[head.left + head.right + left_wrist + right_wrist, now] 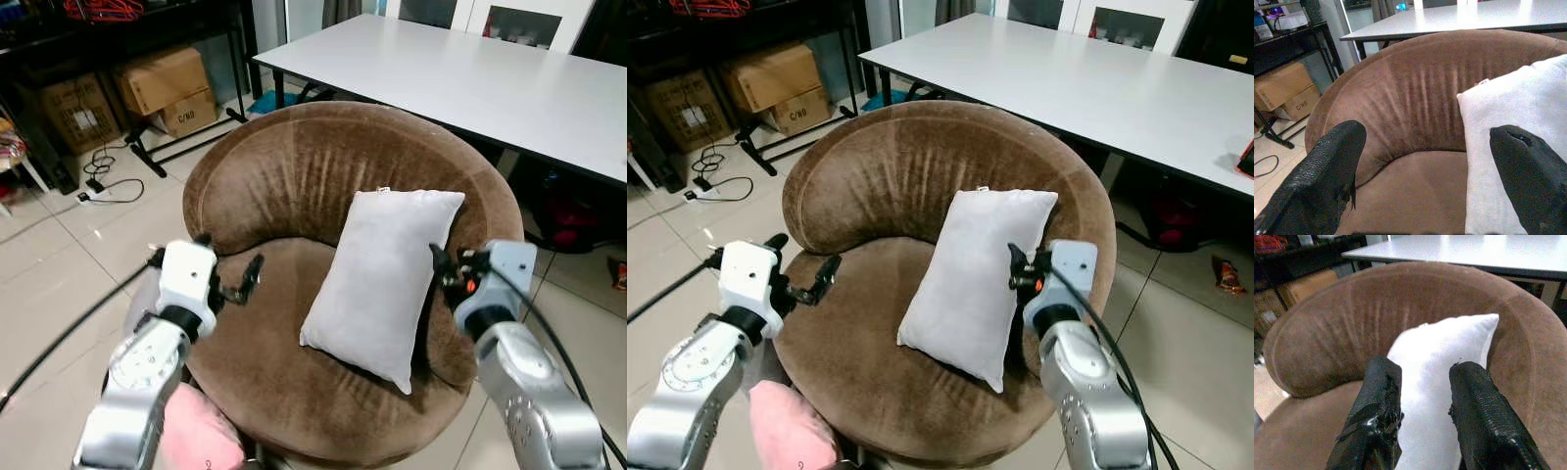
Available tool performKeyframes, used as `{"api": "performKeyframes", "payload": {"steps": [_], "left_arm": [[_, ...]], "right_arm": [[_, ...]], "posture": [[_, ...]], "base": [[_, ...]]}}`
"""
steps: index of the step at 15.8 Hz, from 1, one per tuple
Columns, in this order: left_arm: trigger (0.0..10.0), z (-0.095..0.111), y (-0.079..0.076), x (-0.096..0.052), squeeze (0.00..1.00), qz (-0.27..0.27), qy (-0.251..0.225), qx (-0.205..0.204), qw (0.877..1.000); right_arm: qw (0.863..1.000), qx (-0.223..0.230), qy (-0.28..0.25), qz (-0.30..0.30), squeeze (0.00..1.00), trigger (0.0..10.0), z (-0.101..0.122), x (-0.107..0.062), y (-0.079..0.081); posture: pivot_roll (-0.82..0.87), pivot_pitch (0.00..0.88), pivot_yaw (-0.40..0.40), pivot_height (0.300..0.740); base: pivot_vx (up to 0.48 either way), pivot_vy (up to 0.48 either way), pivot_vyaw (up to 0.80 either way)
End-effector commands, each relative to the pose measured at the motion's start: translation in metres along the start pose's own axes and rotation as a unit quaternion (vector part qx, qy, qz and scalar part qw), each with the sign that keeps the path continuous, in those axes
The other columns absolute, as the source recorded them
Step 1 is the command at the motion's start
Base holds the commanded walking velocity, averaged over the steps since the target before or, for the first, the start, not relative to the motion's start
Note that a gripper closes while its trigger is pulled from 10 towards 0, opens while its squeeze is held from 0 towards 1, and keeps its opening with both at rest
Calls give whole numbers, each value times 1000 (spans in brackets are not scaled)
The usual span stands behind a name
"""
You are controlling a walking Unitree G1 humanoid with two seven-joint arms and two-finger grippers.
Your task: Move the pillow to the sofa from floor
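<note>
At four o'clock on the seat, our right gripper (437, 262) hovers just beside the white pillow (380, 281), fingers (1476, 404) parted a little with nothing between them. At eight o'clock our left gripper (245, 279) hangs over the seat's front edge, its fingers (1327, 169) spread wide and empty. We see the pillow propped on the round brown sofa (279, 176), leaning against the backrest toward two o'clock. Beyond stands a white table (470, 78); cardboard boxes (167, 88) sit at eleven o'clock, and something pink (201, 436) lies by our left arm.
</note>
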State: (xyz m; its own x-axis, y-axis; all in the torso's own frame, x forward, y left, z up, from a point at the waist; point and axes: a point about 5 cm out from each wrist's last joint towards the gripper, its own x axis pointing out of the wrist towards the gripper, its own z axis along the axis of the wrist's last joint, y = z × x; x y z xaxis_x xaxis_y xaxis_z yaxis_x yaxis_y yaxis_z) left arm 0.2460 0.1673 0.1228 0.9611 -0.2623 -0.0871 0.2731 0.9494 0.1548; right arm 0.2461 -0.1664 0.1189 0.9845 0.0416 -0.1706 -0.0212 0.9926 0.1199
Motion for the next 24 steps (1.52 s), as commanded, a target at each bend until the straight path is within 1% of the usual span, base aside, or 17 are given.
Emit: {"api": "performKeyframes", "payload": {"steps": [1,10,19,20,21,22,24], "left_arm": [[10000,3,0,-1,0,4,-10,7,1000],[10000,2,-3,-2,0,5,-9,4,1000],[10000,-2,-5,-5,0,14,-7,-6,1000],[10000,-3,-4,-6,0,18,-10,-6,1000],[10000,-1,-4,-6,0,29,-28,-5,999],[10000,-4,-2,-7,0,43,-23,-1,999],[10000,-6,-2,-10,0,51,-24,-6,998]], "right_arm": [[1000,-7,-2,1,0,10000,2,0,2],[1000,-5,6,-6,0,10000,-2,-2,0],[1000,-1,13,-9,0,10000,-5,-2,-4],[1000,-1,16,-11,0,10000,-6,-3,-5],[1000,-1,18,-12,0,10000,-7,-3,-5],[1000,0,24,-18,0,10000,-11,-4,-8],[999,-2,30,-22,0,10000,-14,-5,-10]], "posture": [[-130,0,38,740],[-127,0,34,740],[-124,0,16,740],[-124,0,14,740],[-123,0,12,740],[-120,0,7,740],[-118,0,4,740]], "base": [[0,0,0],[0,0,0],[-250,0,0],[0,0,0],[0,0,0],[0,0,0],[0,0,0]]}}
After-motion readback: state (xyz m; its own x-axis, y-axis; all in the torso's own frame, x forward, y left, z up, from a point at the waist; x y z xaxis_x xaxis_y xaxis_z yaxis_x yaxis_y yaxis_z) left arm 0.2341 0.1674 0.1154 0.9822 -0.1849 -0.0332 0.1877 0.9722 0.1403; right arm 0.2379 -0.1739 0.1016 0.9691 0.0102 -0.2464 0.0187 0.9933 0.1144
